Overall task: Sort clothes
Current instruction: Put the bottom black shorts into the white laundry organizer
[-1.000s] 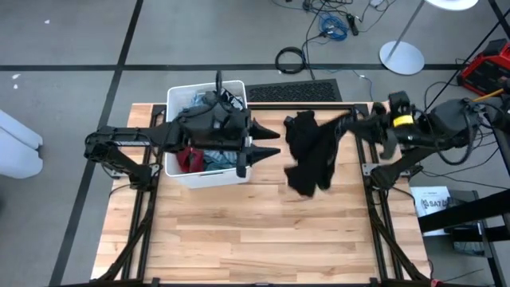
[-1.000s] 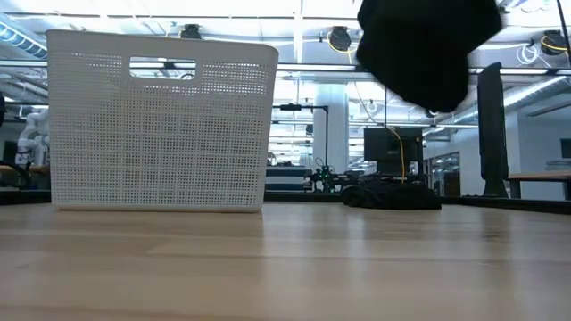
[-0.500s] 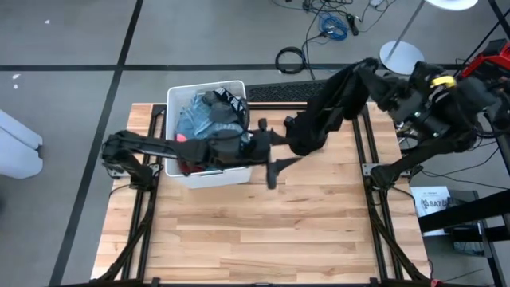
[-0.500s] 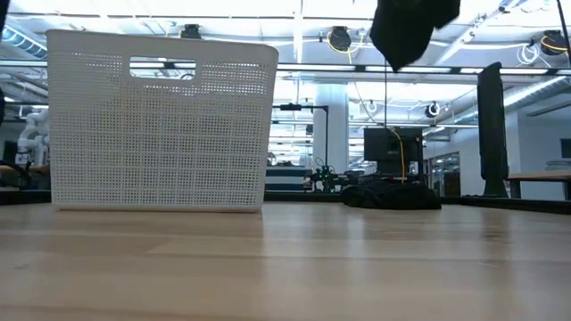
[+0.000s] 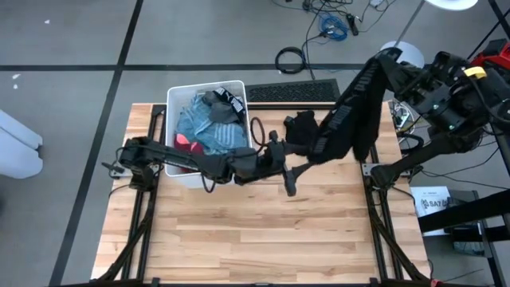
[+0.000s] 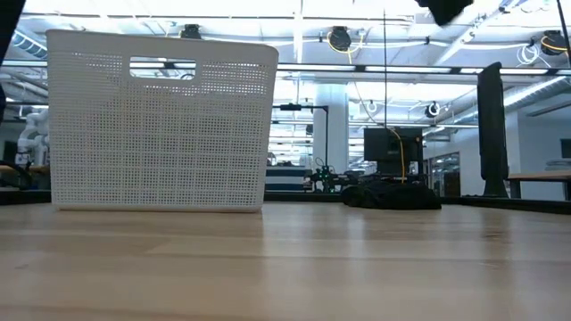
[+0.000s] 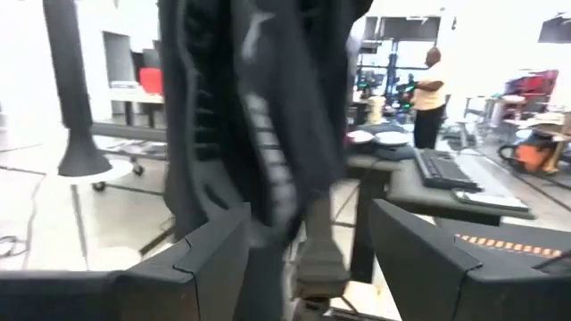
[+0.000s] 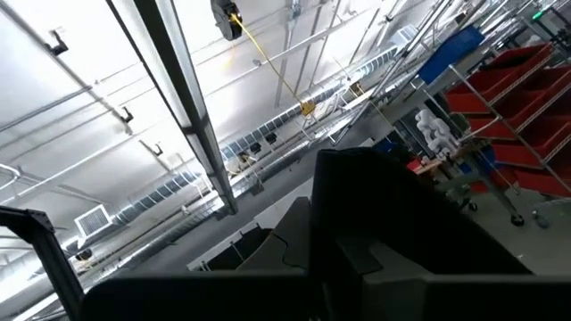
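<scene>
On the left, the white bin at the back of the desk holds a heap of clothes. Mid-desk, the left hand stands spread wide, reaching at the lower end of the black garment and not gripping it. At the right, the right hand, pinching the garment's top, holds it high, so it could slip free or swing past the left fingers.

- I saw grey floor crossed by dark lines.
- Cables lay behind my table.
- Ceiling lights glowed; a person stood by desks.
</scene>
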